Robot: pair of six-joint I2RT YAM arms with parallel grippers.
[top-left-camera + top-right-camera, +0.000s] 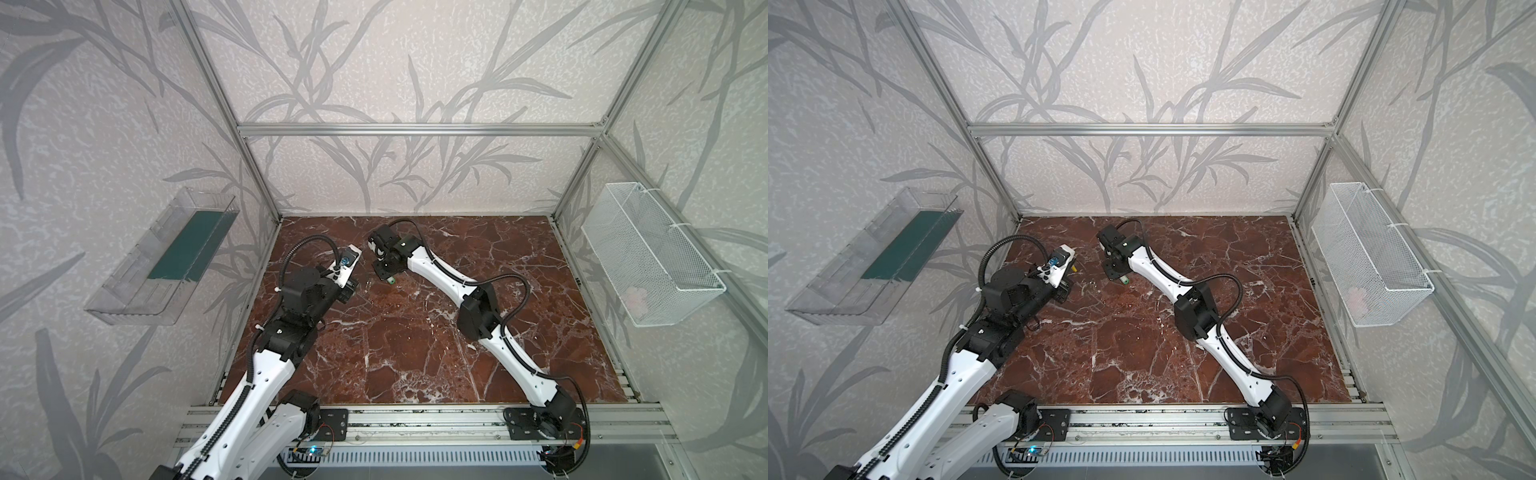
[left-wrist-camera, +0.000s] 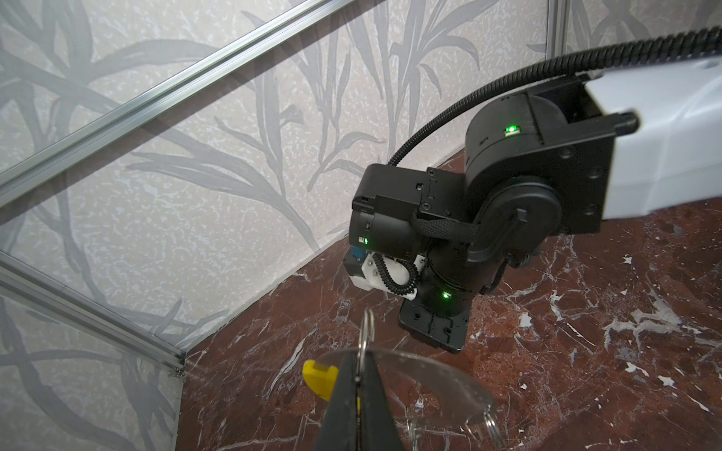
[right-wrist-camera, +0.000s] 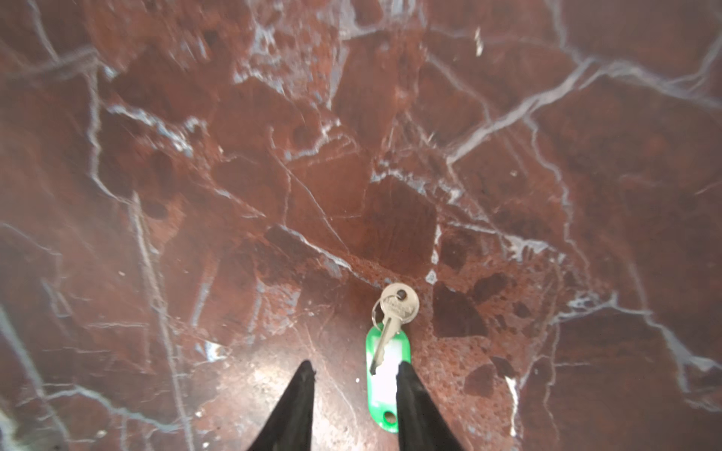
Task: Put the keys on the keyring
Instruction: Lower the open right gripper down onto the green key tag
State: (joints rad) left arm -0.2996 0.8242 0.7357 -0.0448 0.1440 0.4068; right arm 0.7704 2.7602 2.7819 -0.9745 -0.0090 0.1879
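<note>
Green-tagged key [image 3: 398,308], one we count, lies by one fingertip of our spread right gripper [image 3: 355,367]; left gripper [image 2: 357,375] clamps one keyring [image 2: 367,324].

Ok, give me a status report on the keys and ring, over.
Left gripper shut on the keyring. Right gripper open, low over the table, one finger at the green tag; key not gripped. Nothing seen blocking.
</note>
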